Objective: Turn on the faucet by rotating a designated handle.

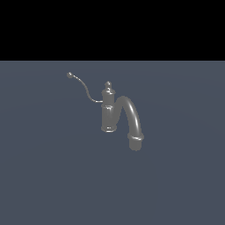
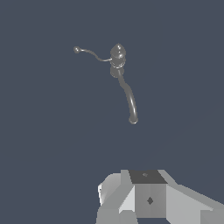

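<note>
In the wrist view the gripper (image 2: 148,199) shows only as blocky grey housing at the frame's edge, well apart from the faucet (image 2: 118,59), and its fingers are out of sight, so I cannot tell whether it is wide or narrow. Farther off, the faucet stands upright on the flat blue-grey floor (image 1: 52,176), its thick spout (image 1: 131,117) arching toward the exterior view's right. The handle (image 1: 83,88) (a thin S-curved wire with a ball tip) reaches from the body toward that view's upper left, untouched.
</note>
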Available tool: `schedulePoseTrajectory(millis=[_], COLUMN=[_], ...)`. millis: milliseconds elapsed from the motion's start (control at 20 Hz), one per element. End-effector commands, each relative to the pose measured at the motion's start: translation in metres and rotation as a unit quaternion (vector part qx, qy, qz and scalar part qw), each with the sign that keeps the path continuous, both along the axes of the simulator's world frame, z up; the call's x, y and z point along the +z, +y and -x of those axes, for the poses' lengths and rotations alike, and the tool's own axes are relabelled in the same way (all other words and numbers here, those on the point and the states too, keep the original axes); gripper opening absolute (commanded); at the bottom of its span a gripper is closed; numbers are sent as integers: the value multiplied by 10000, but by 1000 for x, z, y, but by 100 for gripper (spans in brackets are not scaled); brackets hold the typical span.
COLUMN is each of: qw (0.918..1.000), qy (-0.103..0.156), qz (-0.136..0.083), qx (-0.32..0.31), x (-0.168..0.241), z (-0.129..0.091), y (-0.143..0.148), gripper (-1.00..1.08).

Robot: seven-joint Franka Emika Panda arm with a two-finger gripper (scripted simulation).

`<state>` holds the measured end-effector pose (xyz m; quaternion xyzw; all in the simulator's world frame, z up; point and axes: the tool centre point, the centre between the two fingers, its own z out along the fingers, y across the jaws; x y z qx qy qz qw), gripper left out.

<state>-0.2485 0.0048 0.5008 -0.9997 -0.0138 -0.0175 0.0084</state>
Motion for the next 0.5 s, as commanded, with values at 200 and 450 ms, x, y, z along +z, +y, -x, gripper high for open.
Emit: schedulePoseTrajectory(millis=[200, 450], qw=[10000, 9999], qy=[16, 43], qz=[-32, -81], qx=[41, 139], x=[-1, -2], z=[-3, -6], y=[-2, -5], gripper=[-100, -100])
